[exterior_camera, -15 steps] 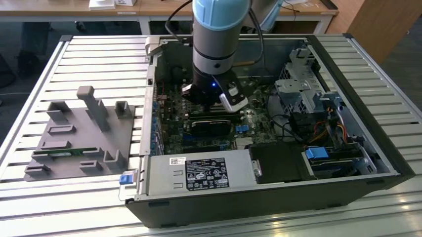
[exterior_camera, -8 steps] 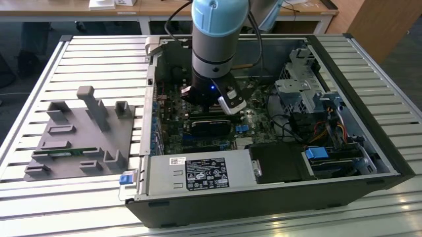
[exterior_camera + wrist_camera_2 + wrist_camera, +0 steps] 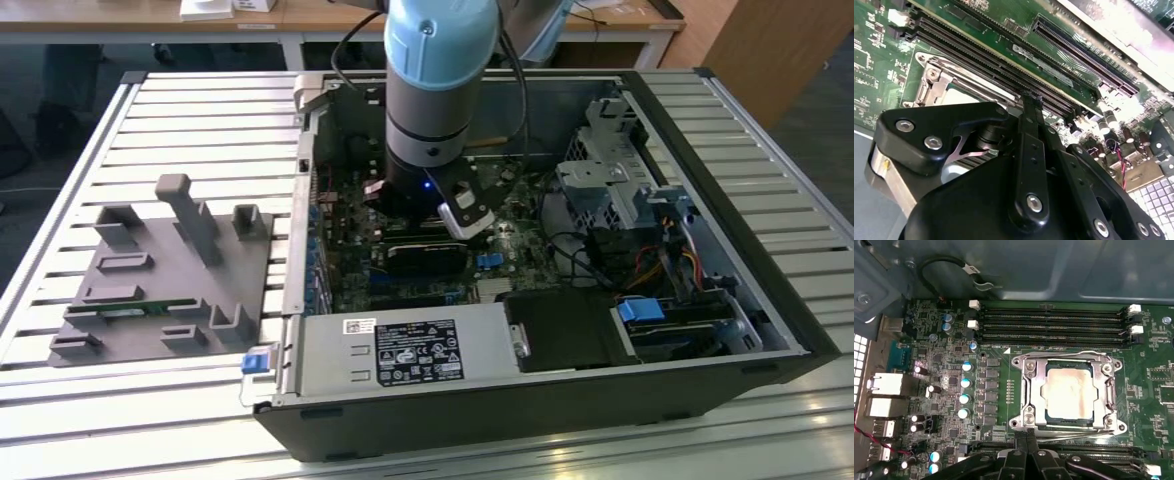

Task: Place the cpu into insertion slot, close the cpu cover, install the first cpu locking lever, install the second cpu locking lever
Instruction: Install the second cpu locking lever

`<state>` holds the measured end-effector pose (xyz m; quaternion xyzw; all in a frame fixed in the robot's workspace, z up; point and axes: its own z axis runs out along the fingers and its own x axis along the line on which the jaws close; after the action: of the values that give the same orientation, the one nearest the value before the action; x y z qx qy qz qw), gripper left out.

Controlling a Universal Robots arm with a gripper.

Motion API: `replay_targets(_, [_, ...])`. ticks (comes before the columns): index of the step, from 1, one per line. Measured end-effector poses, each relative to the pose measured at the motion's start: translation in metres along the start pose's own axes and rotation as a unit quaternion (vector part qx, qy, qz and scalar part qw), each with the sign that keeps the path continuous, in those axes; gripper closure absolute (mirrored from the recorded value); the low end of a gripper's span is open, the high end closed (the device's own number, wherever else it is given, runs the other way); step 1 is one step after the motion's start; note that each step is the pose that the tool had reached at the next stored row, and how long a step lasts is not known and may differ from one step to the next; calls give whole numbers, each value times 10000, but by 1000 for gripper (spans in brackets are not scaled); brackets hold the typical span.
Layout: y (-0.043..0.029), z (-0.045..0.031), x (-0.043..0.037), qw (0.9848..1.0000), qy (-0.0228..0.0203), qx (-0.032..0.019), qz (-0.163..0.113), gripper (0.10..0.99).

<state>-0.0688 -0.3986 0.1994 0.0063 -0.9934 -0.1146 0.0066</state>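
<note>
In the first wrist view the cpu [image 3: 1069,392] lies in the insertion slot [image 3: 1021,361], its pale silver top showing through the window of the cpu cover [image 3: 1035,385], which lies flat over it. A thin metal locking lever [image 3: 1079,436] runs along the socket edge nearest my gripper [image 3: 1027,437]. The gripper's two black fingers are pressed together, their tips right at that edge by the socket's corner screw. In the second wrist view the shut gripper [image 3: 1032,102] stands just beside the socket [image 3: 936,80]. The exterior view has my arm [image 3: 427,90] reaching down into the open computer case [image 3: 747,250].
Long black memory slots [image 3: 1054,322] run along the socket's far side, and more lie under the fingers. Capacitors [image 3: 966,382] and rear ports [image 3: 889,385] stand beside the socket. A grey fixture tray [image 3: 160,270] sits on the slatted table at the exterior view's left. The power supply [image 3: 400,350] fills the case's near end.
</note>
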Motion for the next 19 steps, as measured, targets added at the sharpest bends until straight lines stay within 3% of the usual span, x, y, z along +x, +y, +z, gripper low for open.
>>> replay_targets(4, [-8,24,3,10000,-1,-97,0,980])
replay_targets(9, [-13,45,16,9996,-3,-287,-3,980])
replay_targets(16, [-21,85,58,9990,-5,-457,-6,980])
replay_targets(19, [-23,92,73,9988,-6,-496,-7,980])
